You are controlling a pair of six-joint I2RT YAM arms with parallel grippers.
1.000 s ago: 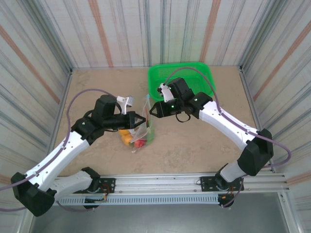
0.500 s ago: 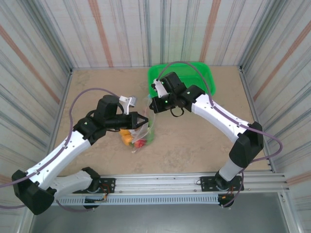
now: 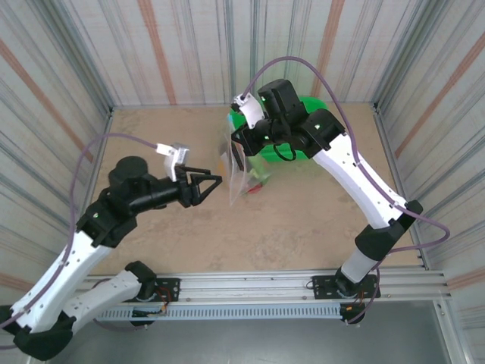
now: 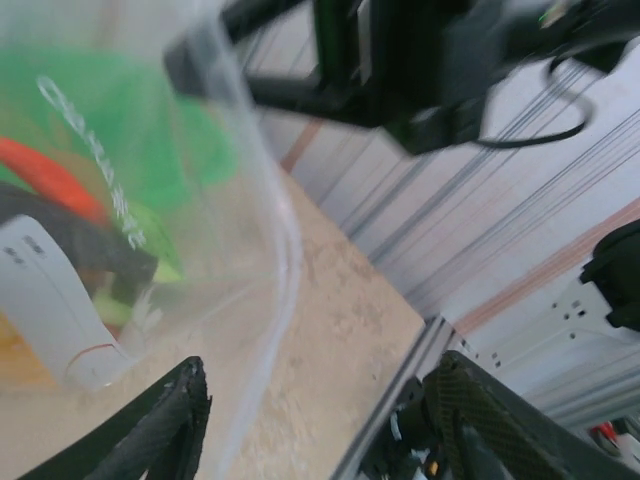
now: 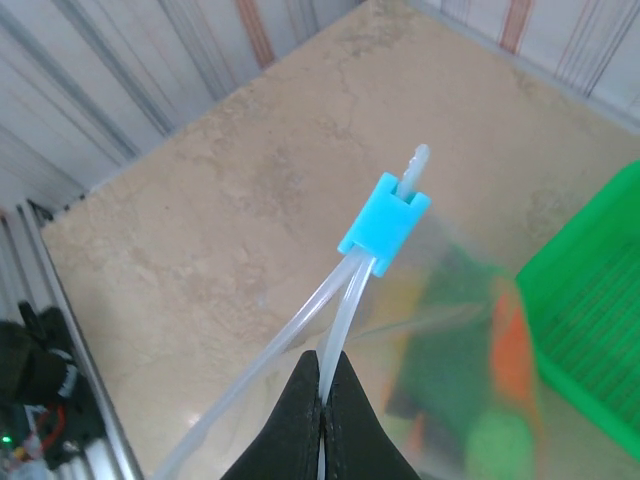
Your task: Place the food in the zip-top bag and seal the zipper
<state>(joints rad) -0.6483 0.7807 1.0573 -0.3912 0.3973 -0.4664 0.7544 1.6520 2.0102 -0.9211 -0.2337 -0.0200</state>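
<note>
R gripper (image 5: 322, 388) pinched shut on zipper (image 5: 345, 290); L gripper (image 3: 215, 180) spread open, just beside bag (image 3: 241, 168). Striped metal walls (image 3: 189, 53), tan marbled table (image 3: 303, 227), green basket (image 3: 322, 114), bag w/ food (image 3: 256, 178) hanging by basket, blue slider (image 5: 385, 222).

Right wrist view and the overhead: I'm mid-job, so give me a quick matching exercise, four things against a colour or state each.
Things:
1. left claw
2. right claw
3. zipper slider
4. basket

Colours or states:
A. green
B. blue
C. open
D. shut on the mouth edge of the zip-top bag

Pairs: 1-C, 2-D, 3-B, 4-A
</note>
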